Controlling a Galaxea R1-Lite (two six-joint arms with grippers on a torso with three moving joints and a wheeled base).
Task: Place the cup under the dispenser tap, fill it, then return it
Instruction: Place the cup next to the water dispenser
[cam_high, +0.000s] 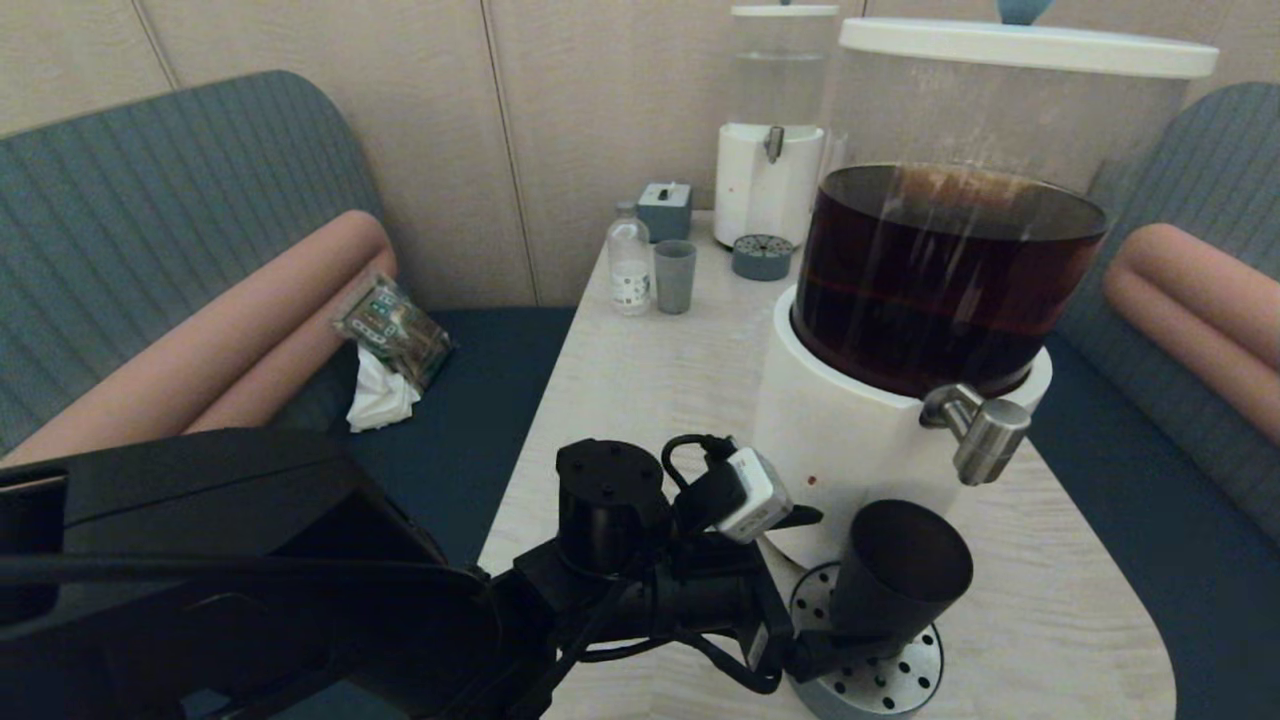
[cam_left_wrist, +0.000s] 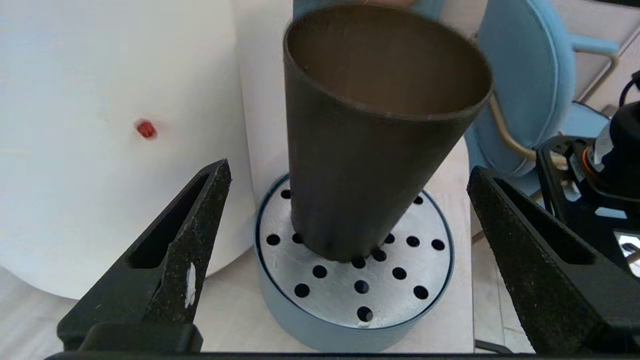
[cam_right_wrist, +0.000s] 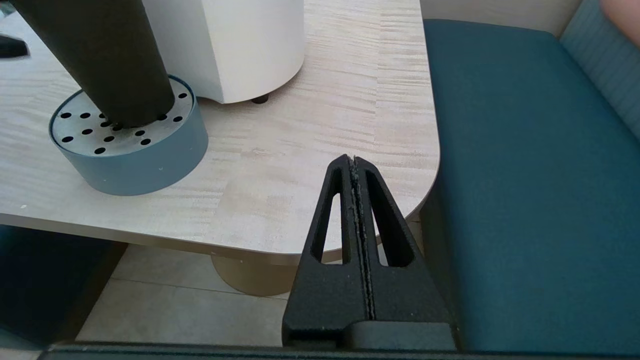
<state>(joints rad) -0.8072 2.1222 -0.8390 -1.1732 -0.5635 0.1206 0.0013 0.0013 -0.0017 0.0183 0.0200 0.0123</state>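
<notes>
Fingers of my left gripper (cam_left_wrist: 345, 250) stood spread around the cup (cam_left_wrist: 370, 130) on the drip tray (cam_left_wrist: 350, 320), touching nothing.

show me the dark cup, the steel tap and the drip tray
dark cup (cam_left_wrist: 350, 165), left wrist view, outer wall
steel tap (cam_high: 985, 432), head view, spout body
drip tray (cam_right_wrist: 150, 162), right wrist view, blue side wall

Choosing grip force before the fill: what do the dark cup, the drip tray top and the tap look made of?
The cup looks like matte, dark smoky plastic, possibly glass: dull walls, no glare. The drip tray has a brushed-metal-looking perforated top in a grey-blue, likely plastic, ring. The tap looks like brushed steel, with a soft satin sheen.
</notes>
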